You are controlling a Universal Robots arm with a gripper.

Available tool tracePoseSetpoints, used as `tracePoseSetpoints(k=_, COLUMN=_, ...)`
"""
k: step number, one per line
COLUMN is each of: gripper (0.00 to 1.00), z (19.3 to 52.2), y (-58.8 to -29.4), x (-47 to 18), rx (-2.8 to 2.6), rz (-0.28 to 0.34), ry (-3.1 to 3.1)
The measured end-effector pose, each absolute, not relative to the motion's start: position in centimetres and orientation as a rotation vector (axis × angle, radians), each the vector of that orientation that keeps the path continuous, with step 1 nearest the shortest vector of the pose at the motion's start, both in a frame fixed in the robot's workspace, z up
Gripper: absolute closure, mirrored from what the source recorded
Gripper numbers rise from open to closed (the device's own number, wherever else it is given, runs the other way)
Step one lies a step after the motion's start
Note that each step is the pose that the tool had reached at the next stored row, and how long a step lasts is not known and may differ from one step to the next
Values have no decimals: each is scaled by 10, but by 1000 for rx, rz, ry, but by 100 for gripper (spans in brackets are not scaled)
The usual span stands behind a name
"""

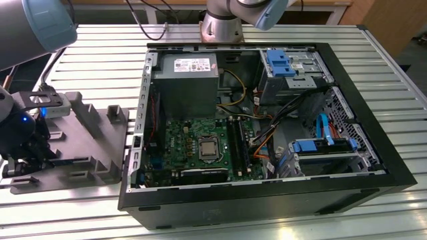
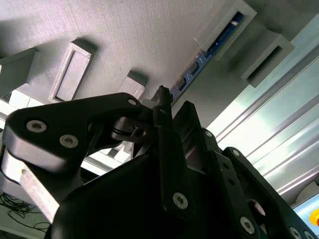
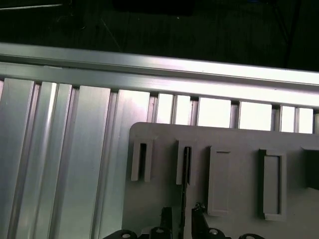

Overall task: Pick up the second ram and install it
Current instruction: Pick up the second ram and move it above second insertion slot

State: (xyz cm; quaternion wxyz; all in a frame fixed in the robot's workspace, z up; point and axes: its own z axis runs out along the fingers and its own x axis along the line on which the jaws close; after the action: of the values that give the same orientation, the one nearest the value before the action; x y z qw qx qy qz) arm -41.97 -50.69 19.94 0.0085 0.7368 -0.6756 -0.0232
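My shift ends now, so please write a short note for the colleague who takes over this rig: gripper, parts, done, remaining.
Gripper: open, low over the grey plastic tray; its fingers stand either side of the middle part of the slim dark memory stick, a gap on each side.
Stick: on edge in its tray slot, at the exterior view's left of the open black computer case.
Done: gripper aligned.
Left: stick not lifted, not installed.
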Motion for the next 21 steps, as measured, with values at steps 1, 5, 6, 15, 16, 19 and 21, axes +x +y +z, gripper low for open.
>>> tracePoseSetpoints(k=1, gripper=72, z=199, y=-507, x=-420, rx=2302, rz=-73, ry=-2111)
tracePoseSetpoints(k=5, gripper=78, z=199, y=-507, x=-420, rx=2302, rz=-72, ry=-2111)
tracePoseSetpoints(k=6, gripper=78, z=199, y=-507, x=-420, rx=2302, rz=-73, ry=-2111)
tracePoseSetpoints(k=15, gripper=88, z=199, y=-507, x=-420, rx=2302, rz=-72, ry=-2111)
tracePoseSetpoints(k=16, gripper=88, z=199, y=-507, x=-420, rx=2302, rz=-72, ry=-2111)
tracePoseSetpoints(k=19, gripper=88, z=199, y=-507, x=-420, rx=2289, rz=-72, ry=-2125)
tracePoseSetpoints(k=21, gripper=88, z=199, y=-507, x=-420, rx=2250, rz=-73, ry=-2168)
